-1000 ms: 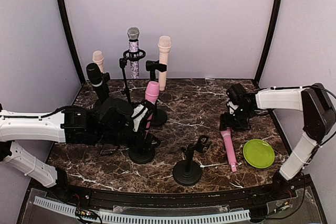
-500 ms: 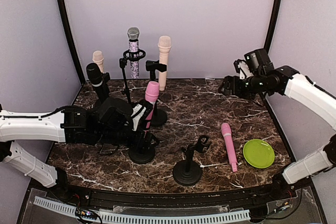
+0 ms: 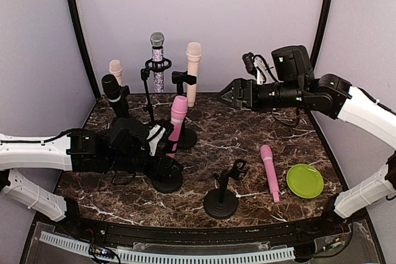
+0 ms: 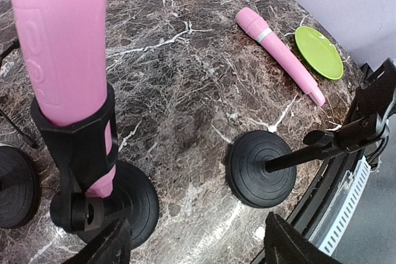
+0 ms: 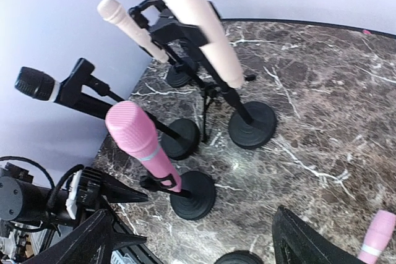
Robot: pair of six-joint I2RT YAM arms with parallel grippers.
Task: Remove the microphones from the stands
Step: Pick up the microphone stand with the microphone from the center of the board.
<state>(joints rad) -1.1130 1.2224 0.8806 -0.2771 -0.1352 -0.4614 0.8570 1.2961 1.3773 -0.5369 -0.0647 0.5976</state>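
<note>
Right hand (image 3: 225,96) swung left; overhead alone shows sparkly microphone (image 3: 158,60).

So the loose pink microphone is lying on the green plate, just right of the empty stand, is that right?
Not quite. The loose pink microphone lies on the marble table beside the green plate, not on it; the top external view shows this. It is just right of the empty stand, as you said.
</note>
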